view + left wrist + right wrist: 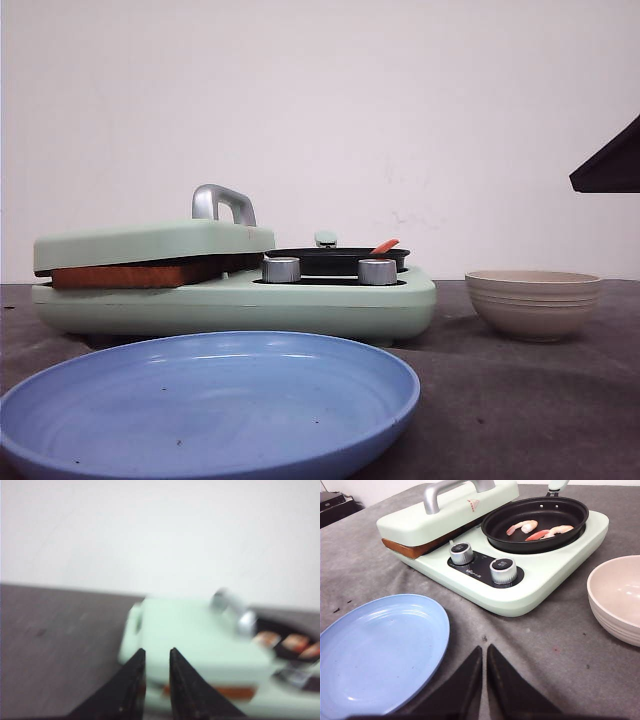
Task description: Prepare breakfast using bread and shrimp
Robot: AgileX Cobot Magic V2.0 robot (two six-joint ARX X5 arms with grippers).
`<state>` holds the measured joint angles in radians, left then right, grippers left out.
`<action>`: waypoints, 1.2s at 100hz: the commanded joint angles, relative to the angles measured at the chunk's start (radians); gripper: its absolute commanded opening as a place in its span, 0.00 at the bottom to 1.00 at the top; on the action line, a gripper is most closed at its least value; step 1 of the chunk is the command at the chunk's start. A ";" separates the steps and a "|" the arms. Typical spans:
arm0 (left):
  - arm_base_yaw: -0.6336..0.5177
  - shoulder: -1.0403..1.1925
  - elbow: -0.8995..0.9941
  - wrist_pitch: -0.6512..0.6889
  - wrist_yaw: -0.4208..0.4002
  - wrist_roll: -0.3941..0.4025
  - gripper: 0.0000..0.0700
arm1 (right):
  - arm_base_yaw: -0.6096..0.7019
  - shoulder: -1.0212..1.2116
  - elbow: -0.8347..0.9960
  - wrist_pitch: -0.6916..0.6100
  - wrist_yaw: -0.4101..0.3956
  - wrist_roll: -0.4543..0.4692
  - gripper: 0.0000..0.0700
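Note:
The bread (120, 275) shows as an orange-brown crust edge pressed under the shut lid (150, 243) of a mint-green breakfast maker; the crust also shows in the right wrist view (402, 550) and in the blurred left wrist view (235, 692). Shrimp (522, 526) lie in the black pan (505, 522); only an orange tip (385, 245) shows in the front view. My left gripper (157, 652) hovers by the lid's end, its jaws a narrow gap apart and empty. My right gripper (484, 649) is shut and empty above the cloth between plate and bowl.
A blue plate (210, 400) lies at the front, in front of the maker. A beige bowl (533, 300) stands to the right. The lid has a silver handle (222, 203); two silver knobs (282, 269) sit beside the pan. A dark shape (610, 160) hangs at the upper right.

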<state>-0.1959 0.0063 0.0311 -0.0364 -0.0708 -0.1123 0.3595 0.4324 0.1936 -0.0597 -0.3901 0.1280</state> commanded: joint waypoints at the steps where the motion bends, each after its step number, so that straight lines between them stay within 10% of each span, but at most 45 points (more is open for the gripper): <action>1: 0.019 -0.003 -0.017 -0.019 0.003 0.057 0.00 | 0.005 0.003 -0.001 0.012 -0.002 0.006 0.01; 120: 0.088 -0.002 -0.017 -0.151 0.037 0.067 0.00 | 0.005 0.003 -0.001 0.015 -0.002 0.003 0.01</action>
<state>-0.1070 0.0044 0.0319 -0.1841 -0.0380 -0.0612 0.3595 0.4324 0.1936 -0.0582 -0.3901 0.1280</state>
